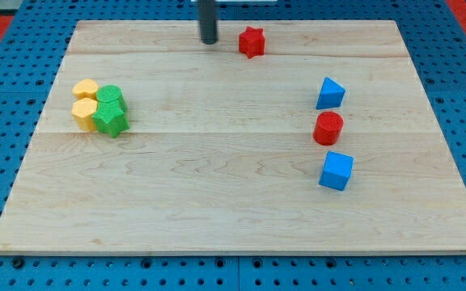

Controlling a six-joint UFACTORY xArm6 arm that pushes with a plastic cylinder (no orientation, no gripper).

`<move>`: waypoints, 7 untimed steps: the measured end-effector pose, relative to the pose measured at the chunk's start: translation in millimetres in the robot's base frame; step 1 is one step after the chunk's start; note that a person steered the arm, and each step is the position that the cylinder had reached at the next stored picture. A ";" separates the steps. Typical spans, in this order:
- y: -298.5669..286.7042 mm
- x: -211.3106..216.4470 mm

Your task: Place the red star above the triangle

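Near the counter's [233,202] left edge huddle two yellow blocks [85,103] touching a green block [111,96] and green star [112,120]. At the top edge, my tip [209,40] stands just left of the red star [252,42], apart; no fingers exist. Toward the right edge: blue triangle [330,93], red cylinder [328,128], blue cube [336,170].
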State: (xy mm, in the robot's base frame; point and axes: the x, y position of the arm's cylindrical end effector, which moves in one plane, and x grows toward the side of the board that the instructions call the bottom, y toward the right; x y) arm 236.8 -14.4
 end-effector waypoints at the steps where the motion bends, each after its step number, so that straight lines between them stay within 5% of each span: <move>1: 32.4 -1.0; 7: 96.7 36.0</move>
State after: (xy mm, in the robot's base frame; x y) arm 272.8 82.3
